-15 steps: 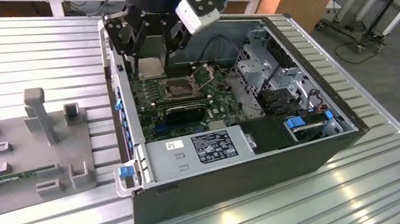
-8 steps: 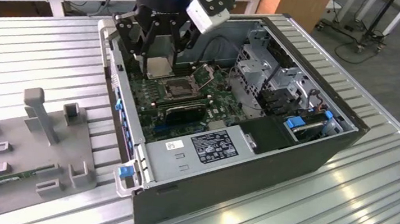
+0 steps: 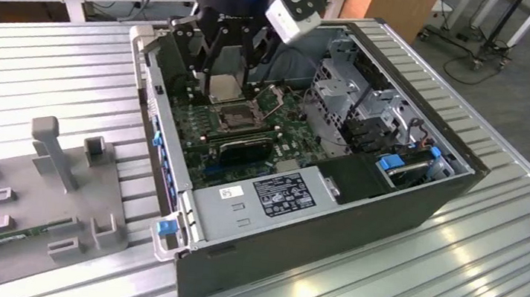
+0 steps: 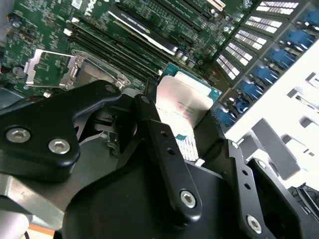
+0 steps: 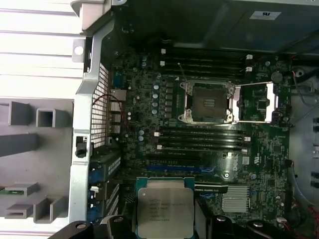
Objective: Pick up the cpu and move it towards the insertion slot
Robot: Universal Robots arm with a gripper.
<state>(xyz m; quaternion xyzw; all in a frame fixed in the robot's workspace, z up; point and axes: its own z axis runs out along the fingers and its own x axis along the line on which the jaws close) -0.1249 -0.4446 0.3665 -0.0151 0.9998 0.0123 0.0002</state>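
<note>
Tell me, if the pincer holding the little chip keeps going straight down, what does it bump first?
Probably the green motherboard, near the insertion slot. The pincer holds the cpu well above it; depth is unclear.

The cpu [image 5: 164, 211], a flat square with pale silvery top, hung over the green board. The insertion slot [image 5: 208, 102] lay open, uncovered, well apart.
</note>
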